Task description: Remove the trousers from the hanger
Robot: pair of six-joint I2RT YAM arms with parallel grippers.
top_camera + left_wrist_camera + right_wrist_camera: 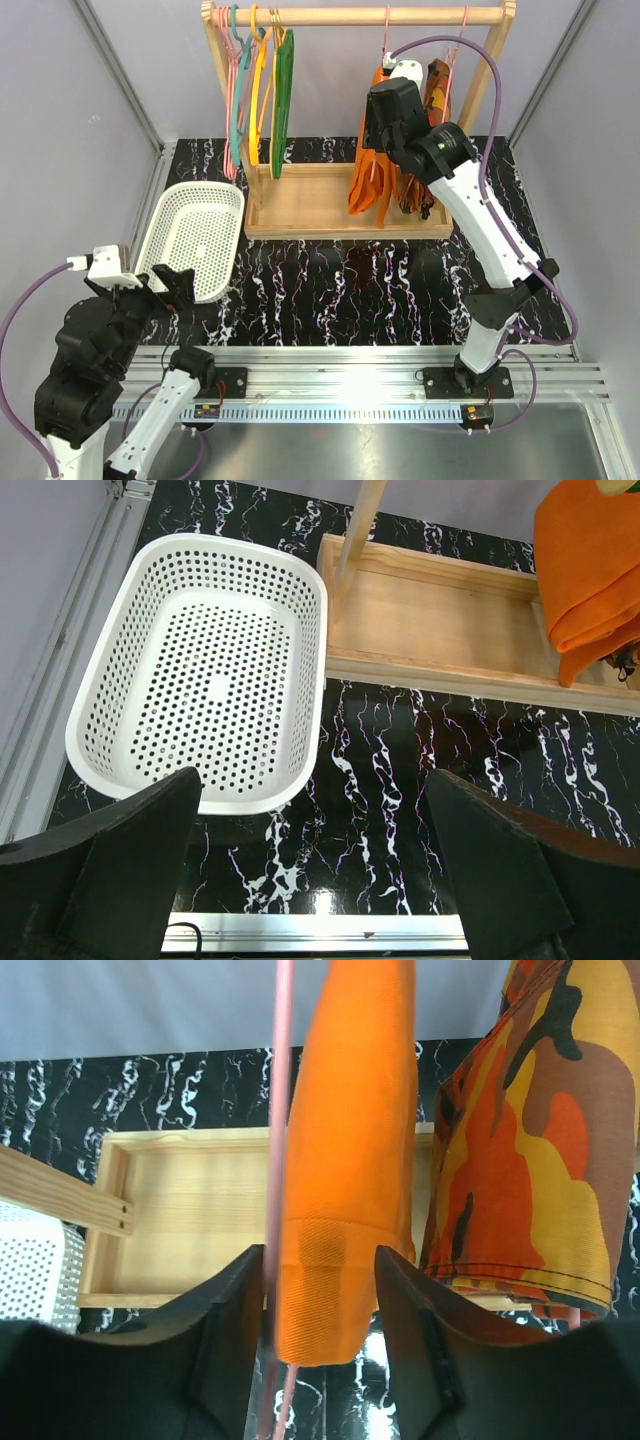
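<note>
Trousers (345, 1140): draped over hanger (283, 1060); my right pincer (320, 1260) brackets them, parted, for gripping; left pincer (312, 780) wide, idle by basket (322, 630).

**Inspector:** Arm finish?
**Assistant:** Left arm (152, 422) and right arm (480, 225): white shells, black joint housings, a lilac cable (452, 39) looped along each.
**Inspector:** Left gripper (312, 780)?
**Assistant:** Matte black, with broad wedge-shaped fingers (130, 870).
</note>
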